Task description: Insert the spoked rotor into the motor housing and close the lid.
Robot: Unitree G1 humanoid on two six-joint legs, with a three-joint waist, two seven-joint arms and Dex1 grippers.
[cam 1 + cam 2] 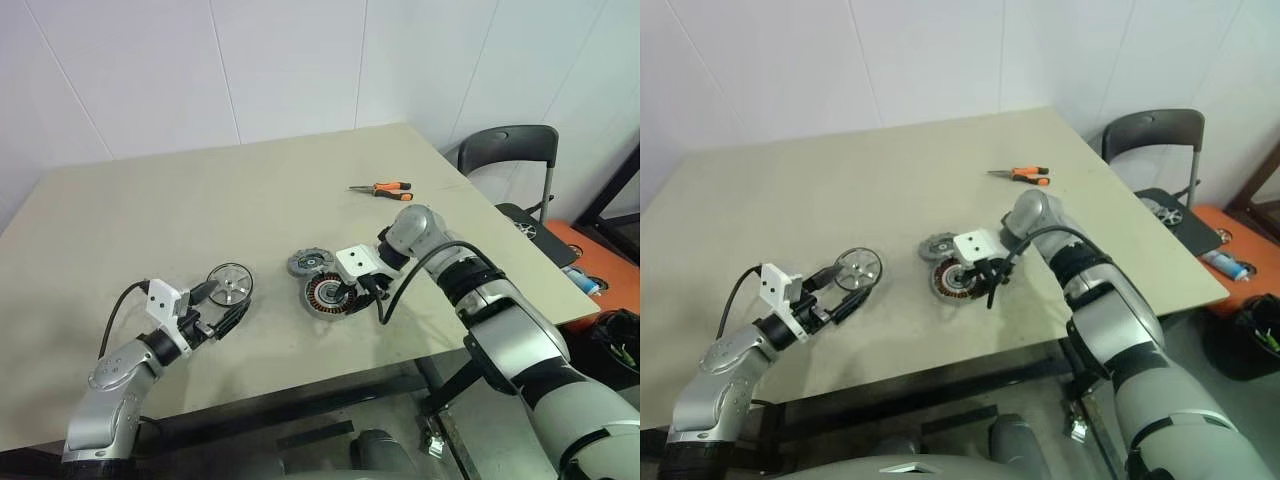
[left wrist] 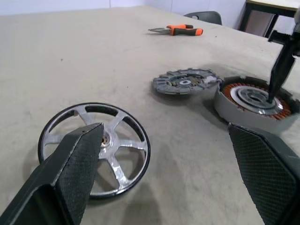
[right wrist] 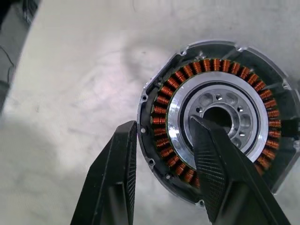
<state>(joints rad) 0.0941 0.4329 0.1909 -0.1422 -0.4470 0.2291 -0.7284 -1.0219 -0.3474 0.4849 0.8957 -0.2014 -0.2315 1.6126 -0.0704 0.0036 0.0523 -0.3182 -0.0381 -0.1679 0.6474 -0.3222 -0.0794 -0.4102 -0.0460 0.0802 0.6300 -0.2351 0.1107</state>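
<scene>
The right gripper [image 3: 161, 140] is pointing steeply down over the motor housing [image 1: 330, 296], which is lying flat on the table [image 1: 200, 210]. Its two black fingers are standing partly apart and straddling one side of the housing: one finger [image 3: 220, 164] is reaching into the silvery centre, the other is sitting just outside the dark outer ring, with the copper windings lying between them. Whether the fingers are actually pressing on the wall cannot be told; the housing is resting on the table, not lifted.

Just beyond the right gripper, on its far side and touching or nearly touching the housing, the lid [image 1: 308, 263] is lying flat, its toothed grey edge facing up. Farther off in the same direction, well apart, a pair of orange-handled pliers [image 1: 383, 188] is lying on the table.

The left gripper [image 2: 164, 154] is pointing level across the table with its fingers spread wide, holding nothing. The spoked rotor [image 2: 94, 149] is sitting tilted on the table directly ahead of it, near the tip of one finger [image 2: 79, 159] and partly hidden behind it in the left wrist view; the other finger is standing well to the side, toward the housing. The rotor's bright rim and thin spokes are facing up, its hub in the middle. The rotor is sitting well apart from the housing and the lid, which are lying ahead of the left gripper and off to its right.

A dark chair [image 1: 508, 150] is standing beyond the table's far right corner.
</scene>
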